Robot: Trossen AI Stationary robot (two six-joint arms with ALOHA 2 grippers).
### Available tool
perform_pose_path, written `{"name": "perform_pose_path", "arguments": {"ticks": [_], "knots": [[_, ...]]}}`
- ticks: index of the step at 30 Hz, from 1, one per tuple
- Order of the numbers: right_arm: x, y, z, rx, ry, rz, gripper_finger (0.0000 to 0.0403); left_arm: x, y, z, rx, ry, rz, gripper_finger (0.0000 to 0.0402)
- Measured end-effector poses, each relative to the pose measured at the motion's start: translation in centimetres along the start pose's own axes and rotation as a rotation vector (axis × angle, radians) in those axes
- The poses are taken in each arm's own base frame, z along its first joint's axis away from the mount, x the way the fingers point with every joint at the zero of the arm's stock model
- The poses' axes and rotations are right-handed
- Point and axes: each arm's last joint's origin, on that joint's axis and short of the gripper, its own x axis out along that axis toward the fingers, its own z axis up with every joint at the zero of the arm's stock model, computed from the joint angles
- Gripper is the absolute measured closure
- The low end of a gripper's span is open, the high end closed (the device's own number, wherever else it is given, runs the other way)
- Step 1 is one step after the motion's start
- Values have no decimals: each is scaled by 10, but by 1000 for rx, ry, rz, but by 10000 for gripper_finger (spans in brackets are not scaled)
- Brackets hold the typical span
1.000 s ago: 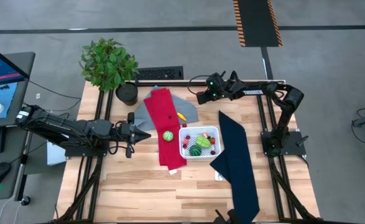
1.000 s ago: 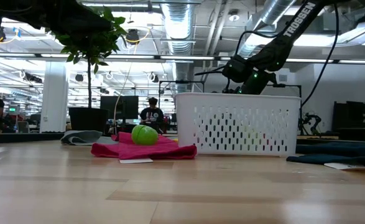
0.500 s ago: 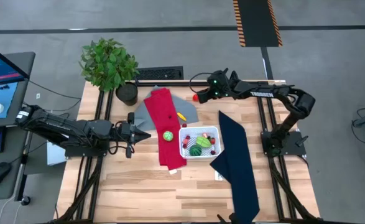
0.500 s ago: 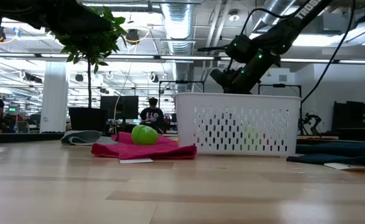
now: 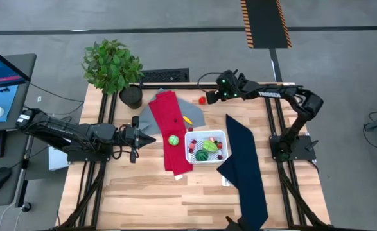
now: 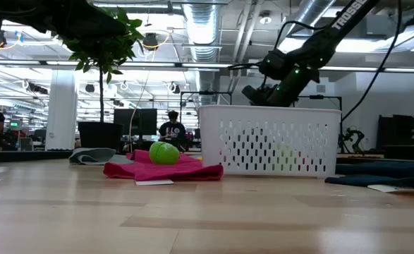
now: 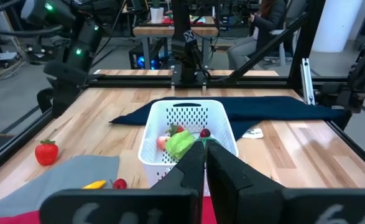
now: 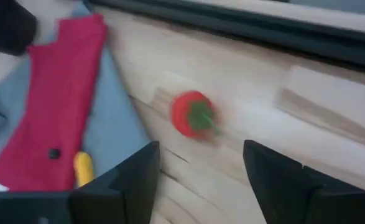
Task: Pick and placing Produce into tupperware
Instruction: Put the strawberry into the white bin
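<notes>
The red strawberry (image 5: 202,100) is lying on the bare wood of the table (image 5: 143,192), just ahead of the right gripper (image 5: 211,97) and a little below it. In the right wrist view the strawberry (image 8: 192,115) is sitting in line with the gap between the two dark fingers (image 8: 127,177), apart from both of them. Those fingers are standing wide apart and are gripping nothing.

Further out from that gripper, toward the near side of the table, the white tupperware (image 5: 221,135) is resting with a leafy green piece (image 5: 210,145), a dark green striped piece (image 5: 202,154) and several small red pieces inside it. Beside the tub, away from the right arm, a green ball-shaped fruit (image 5: 173,140) is lying on the long red cloth (image 5: 169,115). A small yellow piece (image 5: 187,119) is lying on the grey cloth (image 5: 193,115) between the red cloth and the strawberry. The navy cloth (image 5: 246,167) is stretching along the tub's other side.

The left gripper (image 5: 151,138) is hanging at the edge of the red cloth with its fingers pressed together and nothing between them, pointing toward the green fruit and the tub. The potted plant (image 5: 113,64) is standing at the far corner behind it.
</notes>
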Motion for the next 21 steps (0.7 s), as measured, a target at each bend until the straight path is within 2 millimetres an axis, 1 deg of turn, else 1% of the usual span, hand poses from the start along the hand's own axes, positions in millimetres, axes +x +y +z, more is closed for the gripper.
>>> {"name": "perform_pose_path", "arguments": {"ticks": [2,5,10,14,18,21], "knots": [[5,0,1,2,-4,5,147,0,0,0,0,0,0,395],[10,-4,-4,16,29,-9,153,0,0,0,0,0,-1,395],[10,-3,-2,24,9,-3,169,0,0,0,0,2,-6,395],[10,-6,1,31,-5,-5,180,0,0,0,0,1,-6,395],[20,-14,-3,59,32,-30,187,0,0,0,0,1,-6,395],[30,-16,-3,60,46,-28,192,0,0,0,0,2,-6,395]]}}
